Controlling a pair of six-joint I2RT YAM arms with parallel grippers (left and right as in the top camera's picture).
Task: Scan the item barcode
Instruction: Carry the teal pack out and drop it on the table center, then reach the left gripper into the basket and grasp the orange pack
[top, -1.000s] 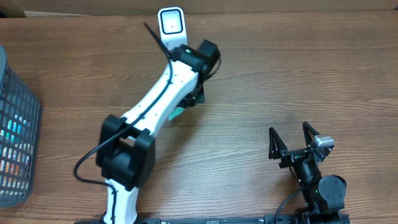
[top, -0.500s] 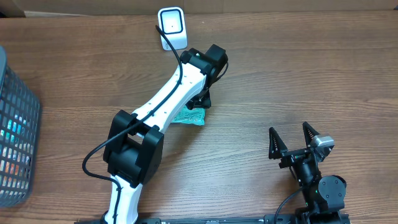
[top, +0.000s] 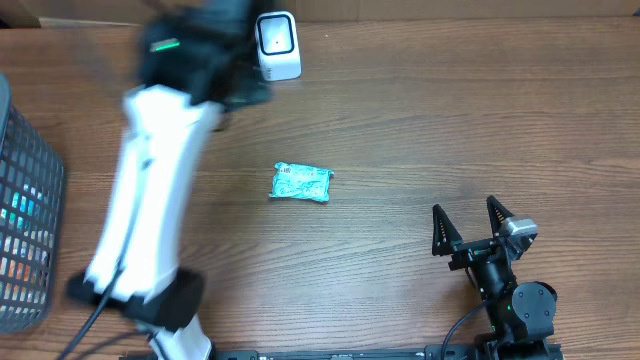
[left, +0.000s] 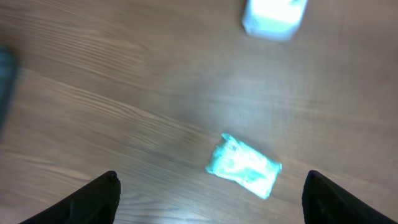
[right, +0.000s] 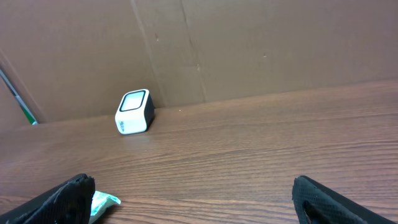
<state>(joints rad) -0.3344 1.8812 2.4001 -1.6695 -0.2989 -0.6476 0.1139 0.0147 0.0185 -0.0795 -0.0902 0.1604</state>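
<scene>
small teal plastic packet (top: 302, 183) lies sideways in front of white box scanner (top: 277, 45) | left gripper (left: 209, 186) nearer, spread wide, empty | right gripper (top: 470, 228) spread wide, empty

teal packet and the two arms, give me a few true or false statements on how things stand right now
1. The crinkled teal plastic packet lies on the brown wooden table, touching neither arm. True.
2. The left jaws are shut on the packet. False: they stand open and empty, away from it.
3. The small white box-shaped scanner stands near the table's far edge. True.
4. The right jaws are shut. False: they stand wide open with nothing between them.
</scene>
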